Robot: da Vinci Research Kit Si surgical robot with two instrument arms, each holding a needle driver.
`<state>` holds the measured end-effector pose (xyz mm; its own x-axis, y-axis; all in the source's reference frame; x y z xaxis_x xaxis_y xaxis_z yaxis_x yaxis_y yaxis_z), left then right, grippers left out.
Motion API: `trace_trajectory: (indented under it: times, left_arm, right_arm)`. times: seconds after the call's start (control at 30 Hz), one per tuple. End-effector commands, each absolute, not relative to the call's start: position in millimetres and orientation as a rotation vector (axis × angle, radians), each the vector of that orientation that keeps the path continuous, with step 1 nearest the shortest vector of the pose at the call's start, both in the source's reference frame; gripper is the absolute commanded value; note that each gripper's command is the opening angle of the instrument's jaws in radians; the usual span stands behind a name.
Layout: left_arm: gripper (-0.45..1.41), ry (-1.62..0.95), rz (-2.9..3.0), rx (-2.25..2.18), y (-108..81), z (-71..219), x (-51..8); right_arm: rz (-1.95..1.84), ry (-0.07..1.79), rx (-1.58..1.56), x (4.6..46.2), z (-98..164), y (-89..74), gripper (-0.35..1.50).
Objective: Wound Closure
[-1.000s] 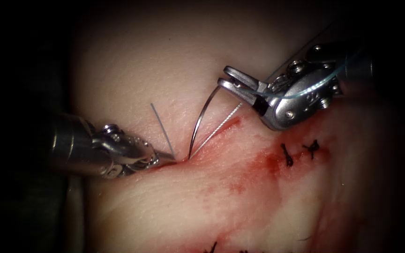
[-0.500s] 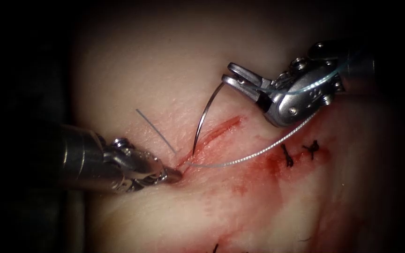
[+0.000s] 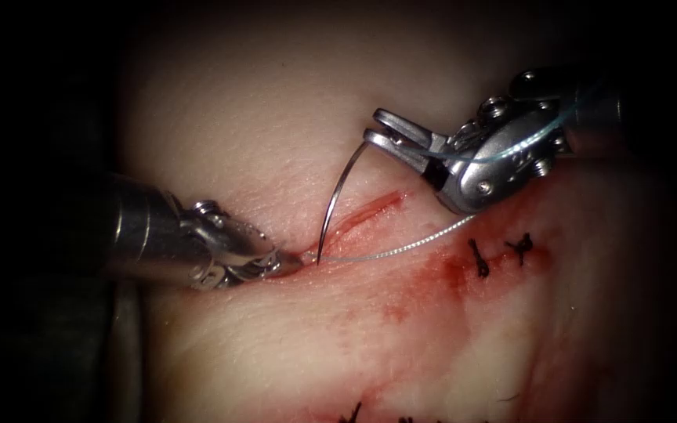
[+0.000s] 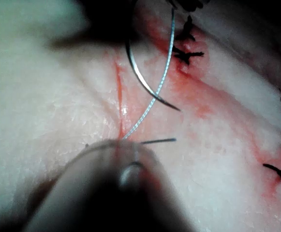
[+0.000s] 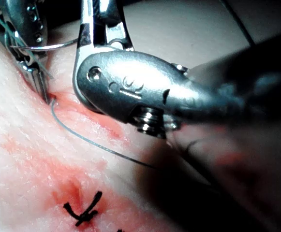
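Endoscope view: right end effector (image 3: 381, 135) grips the needle (image 3: 337, 196) near its tail, tip down at the cut (image 3: 358, 215); left end effector (image 3: 287, 260) clenches tissue (image 3: 276, 117) beside it.

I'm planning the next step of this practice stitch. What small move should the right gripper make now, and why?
Probably a slight move to the left. The right gripper is shut on the needle near its thread end. The point is free, just above the cut, close to the left gripper. The thread leaves the tissue there. That would bring the point to the tissue.
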<state>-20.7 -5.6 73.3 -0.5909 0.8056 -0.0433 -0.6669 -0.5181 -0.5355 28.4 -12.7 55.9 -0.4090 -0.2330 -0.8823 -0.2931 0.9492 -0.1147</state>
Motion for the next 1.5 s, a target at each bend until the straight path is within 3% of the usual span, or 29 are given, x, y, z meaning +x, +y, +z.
trace_trajectory:
  times: [0.03,0.3,0.77,1.5]
  left_arm:
    - [-0.45,-0.621,2.137,-0.356,-6.0,73.9,-21.0]
    - [-0.45,-0.733,2.106,-0.282,-6.7,74.1,-20.7]
    - [-0.45,-1.193,1.710,-0.448,-6.8,72.9,-21.9]
    - [-0.45,-1.307,1.496,-0.533,-5.3,72.5,-21.6]
  right_arm:
    - [0.056,2.017,-0.357,29.3,56.2,-12.3,-0.35]
    - [-0.005,2.032,-0.322,29.8,56.3,-12.0,-0.35]
    - [-0.227,2.039,-0.330,30.9,57.0,-9.3,-0.35]
    - [-0.347,2.029,-0.260,33.7,61.8,-10.3,-0.35]
